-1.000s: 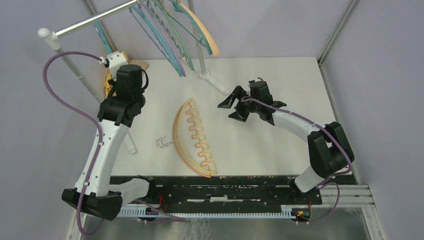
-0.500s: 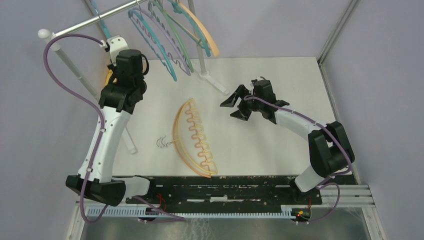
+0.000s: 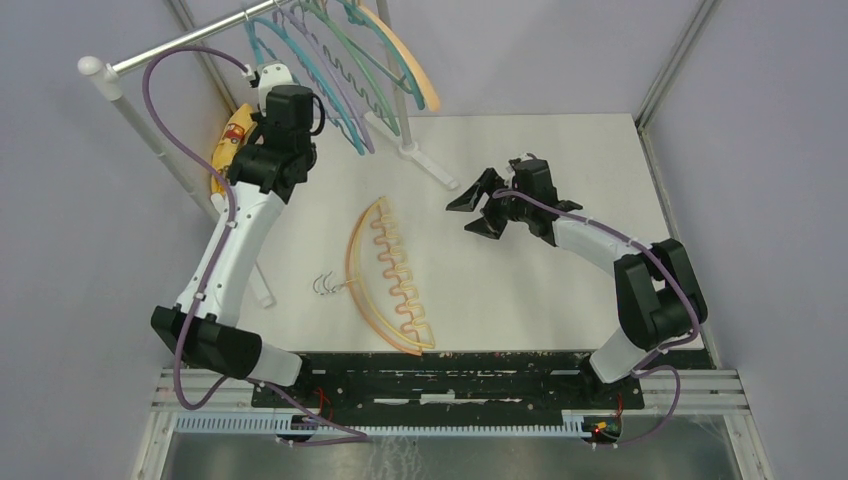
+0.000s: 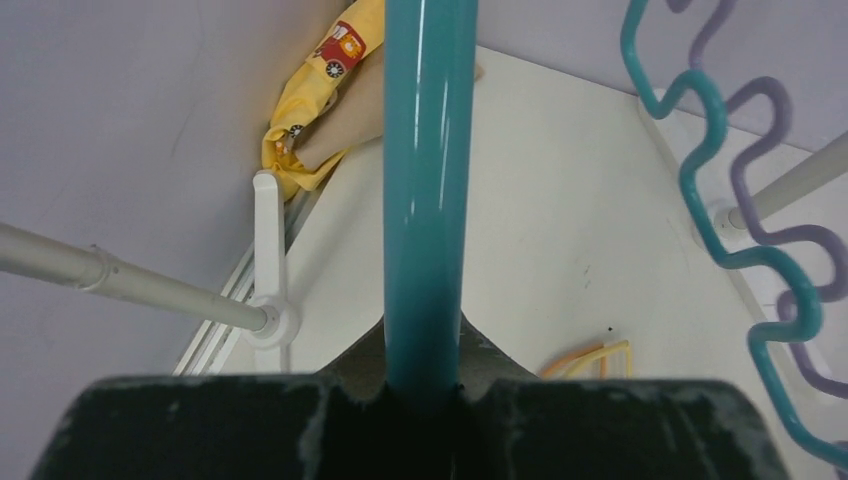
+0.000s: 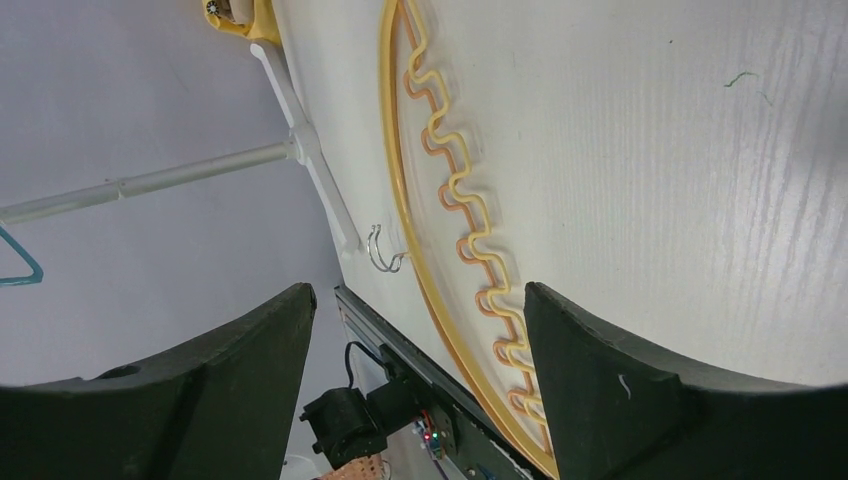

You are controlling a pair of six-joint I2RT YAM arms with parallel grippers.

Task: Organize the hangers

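My left gripper (image 3: 262, 62) is raised at the rack rail (image 3: 170, 50) and is shut on the thick bar of a teal hanger (image 4: 428, 200). That hanger (image 3: 258, 40) hangs among several others on the rail: blue, purple, green (image 3: 350, 60) and orange (image 3: 415, 75). Wavy teal (image 4: 700, 150) and purple (image 4: 765, 210) bars hang to its right in the left wrist view. An orange and a yellow hanger (image 3: 385, 275) lie stacked on the table, hooks (image 3: 325, 285) to the left. My right gripper (image 3: 470, 212) hovers open and empty to their right; they show between its fingers (image 5: 440, 200).
A yellow and tan cloth (image 3: 228, 145) lies at the table's back left by the rack's left pole (image 3: 140, 125). The rack's right pole (image 3: 395, 70) stands on a white foot (image 3: 430, 165) at the back. The table's near edge carries a black rail (image 3: 450, 365).
My left arm has swung right and up along the rail with the teal hanger. The hanging hangers have swayed. My right gripper has shifted slightly right, still open.
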